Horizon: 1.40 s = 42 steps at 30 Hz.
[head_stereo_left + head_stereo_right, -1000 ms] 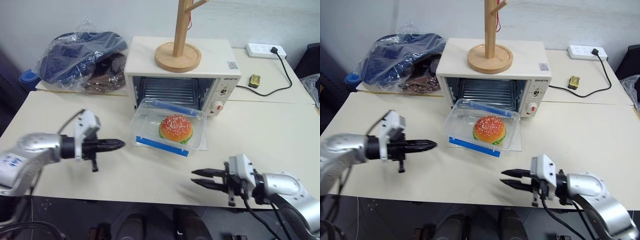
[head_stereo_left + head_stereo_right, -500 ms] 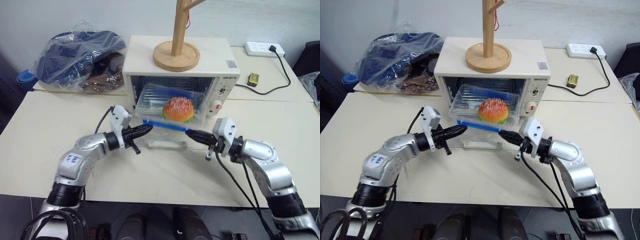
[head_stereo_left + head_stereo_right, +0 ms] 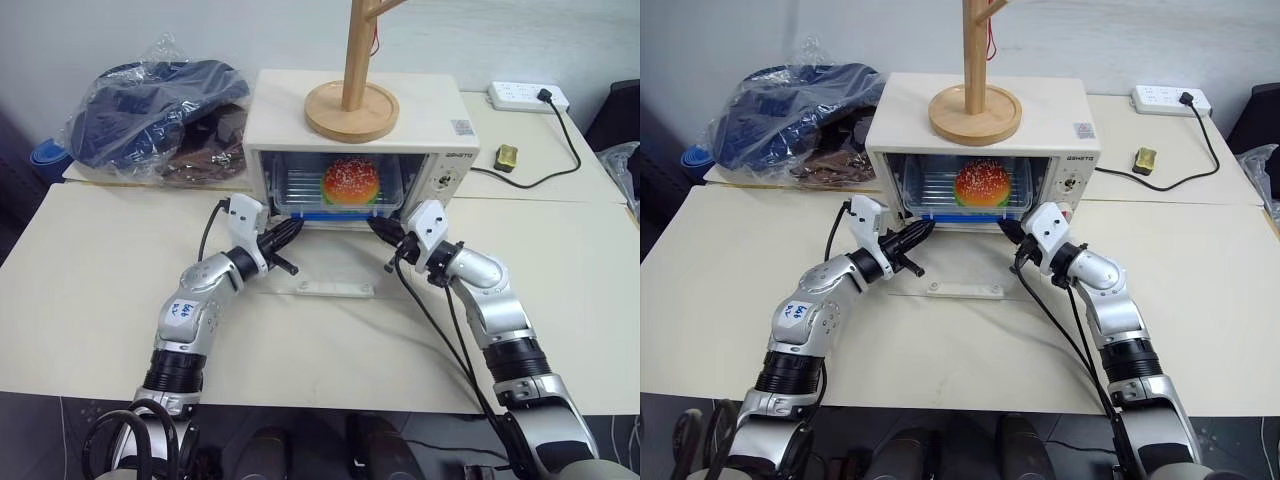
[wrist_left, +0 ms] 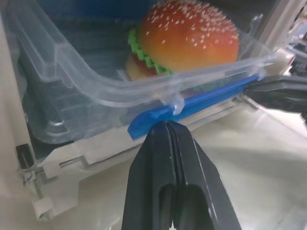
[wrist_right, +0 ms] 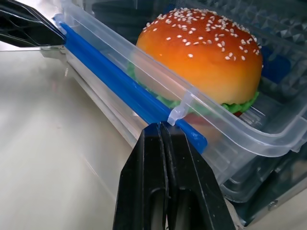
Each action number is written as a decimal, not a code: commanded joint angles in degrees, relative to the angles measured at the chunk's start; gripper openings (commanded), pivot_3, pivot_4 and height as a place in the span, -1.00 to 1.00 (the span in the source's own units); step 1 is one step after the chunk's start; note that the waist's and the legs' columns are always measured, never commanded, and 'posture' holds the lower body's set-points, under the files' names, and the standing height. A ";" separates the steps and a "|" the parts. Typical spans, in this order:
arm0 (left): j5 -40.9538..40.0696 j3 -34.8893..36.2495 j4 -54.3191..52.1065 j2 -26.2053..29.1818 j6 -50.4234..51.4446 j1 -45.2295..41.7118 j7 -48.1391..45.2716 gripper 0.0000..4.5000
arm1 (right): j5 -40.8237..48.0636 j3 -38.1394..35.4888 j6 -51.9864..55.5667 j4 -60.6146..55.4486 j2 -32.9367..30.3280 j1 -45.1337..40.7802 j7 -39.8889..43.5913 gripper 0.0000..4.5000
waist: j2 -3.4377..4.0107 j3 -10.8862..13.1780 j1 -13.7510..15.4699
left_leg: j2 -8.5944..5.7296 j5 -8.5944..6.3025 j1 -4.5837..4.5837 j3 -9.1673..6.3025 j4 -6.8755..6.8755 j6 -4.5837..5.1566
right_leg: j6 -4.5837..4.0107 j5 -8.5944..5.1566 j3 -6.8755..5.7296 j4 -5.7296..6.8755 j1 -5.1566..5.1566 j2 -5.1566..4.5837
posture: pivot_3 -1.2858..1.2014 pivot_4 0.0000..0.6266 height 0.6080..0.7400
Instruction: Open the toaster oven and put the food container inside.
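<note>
The cream-white toaster oven (image 3: 432,112) stands open, its glass door (image 3: 330,262) lying flat on the table with the white bar handle (image 3: 335,290) toward me. The clear food container (image 4: 72,72) with the toy hamburger (image 3: 350,182) sits inside the oven cavity, its blue front strip (image 5: 110,81) at the opening. My left gripper (image 3: 292,228) is shut, its tip against the left end of that strip. My right gripper (image 3: 378,228) is shut too, touching the strip's right end. Each wrist view shows its own closed fingertips (image 4: 165,125) (image 5: 160,127) meeting the blue edge.
A wooden stand (image 3: 355,108) rests on top of the oven. A crinkled plastic bag of dark cloth (image 3: 150,110) lies at the back left. A power strip (image 3: 528,98), its black cable (image 3: 560,160) and a small brass-coloured object (image 3: 510,158) are at the back right.
The container stood on the open door in front of the oven; it has slid back into the cavity. Both shut grippers came in from the sides and moved forward with it.
</note>
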 commanded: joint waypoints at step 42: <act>-9.25 27.44 -14.70 20.83 -14.84 31.60 -25.86 1.00 | 20.77 -9.05 -2.57 -7.71 -9.85 7.64 28.16 -0.45 | 0.03 0.00 -0.48 | -0.05 -0.02 -0.65 -0.01 -0.12 0.20 | -0.07 0.04 -0.07 -0.06 -0.58 -0.20 | 0.03 -0.52 1.00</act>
